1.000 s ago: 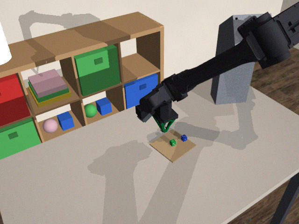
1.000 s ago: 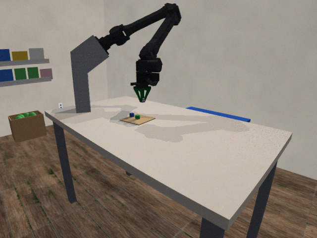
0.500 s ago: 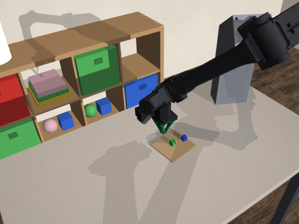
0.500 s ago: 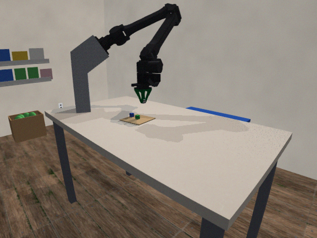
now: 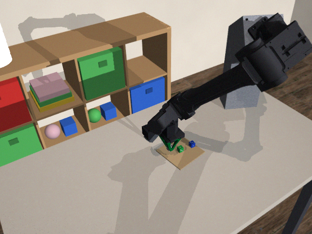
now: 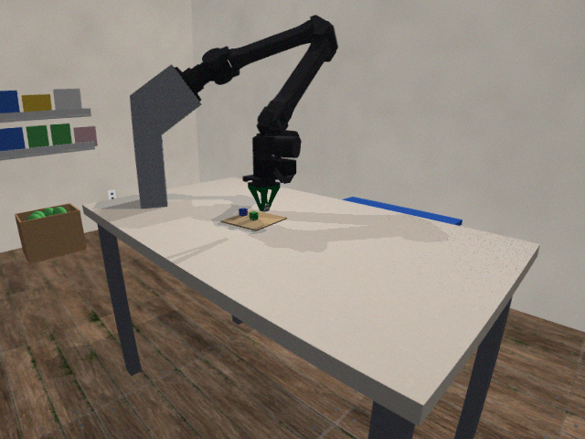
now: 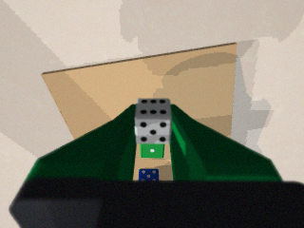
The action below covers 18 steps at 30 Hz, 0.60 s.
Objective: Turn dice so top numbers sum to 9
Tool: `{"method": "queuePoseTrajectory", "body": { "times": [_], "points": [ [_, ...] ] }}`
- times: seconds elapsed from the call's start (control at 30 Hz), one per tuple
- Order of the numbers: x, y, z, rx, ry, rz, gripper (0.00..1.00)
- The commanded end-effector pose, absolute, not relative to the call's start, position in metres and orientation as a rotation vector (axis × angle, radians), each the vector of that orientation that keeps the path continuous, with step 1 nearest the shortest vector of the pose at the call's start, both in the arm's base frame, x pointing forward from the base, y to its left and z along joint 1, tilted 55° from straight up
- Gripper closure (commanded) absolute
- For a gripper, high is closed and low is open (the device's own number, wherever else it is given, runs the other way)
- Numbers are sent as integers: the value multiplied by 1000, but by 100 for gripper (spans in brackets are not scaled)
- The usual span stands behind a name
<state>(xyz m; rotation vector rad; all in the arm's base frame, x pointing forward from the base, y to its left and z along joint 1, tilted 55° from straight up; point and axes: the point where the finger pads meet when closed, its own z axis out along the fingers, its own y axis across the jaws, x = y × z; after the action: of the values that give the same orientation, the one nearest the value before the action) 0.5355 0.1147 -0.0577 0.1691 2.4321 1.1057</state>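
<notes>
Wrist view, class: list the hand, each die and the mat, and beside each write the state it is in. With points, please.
Black hand with green fingers (image 5: 170, 149) (image 6: 265, 208): shut on the white die.
White cube-shaped die with black pips (image 7: 153, 123): held, above the mat.
Green cube-shaped die (image 5: 180, 148) (image 6: 253, 216) (image 7: 152, 151): resting on the mat.
Blue cube-shaped die (image 5: 191, 144) (image 6: 242, 211) (image 7: 148, 175): resting on the mat.
Tan square mat (image 5: 180, 162) (image 6: 257, 224) (image 7: 142, 76): flat on the table.

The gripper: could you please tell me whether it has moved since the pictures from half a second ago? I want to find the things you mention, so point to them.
Yes, the gripper (image 5: 170, 148) (image 6: 266, 208) (image 7: 153, 112) has moved down, closer to the tan square mat (image 5: 180, 161) (image 6: 257, 225) (image 7: 199, 95).
</notes>
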Motion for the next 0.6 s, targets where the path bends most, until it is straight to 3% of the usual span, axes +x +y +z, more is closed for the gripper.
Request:
{"method": "queuePoseTrajectory", "body": {
  "times": [0.0, 0.57],
  "points": [
    [540, 125, -63, 187, 2431, 1120, 85],
    [551, 132, -72, 208, 2428, 1115, 85]
  ]
}}
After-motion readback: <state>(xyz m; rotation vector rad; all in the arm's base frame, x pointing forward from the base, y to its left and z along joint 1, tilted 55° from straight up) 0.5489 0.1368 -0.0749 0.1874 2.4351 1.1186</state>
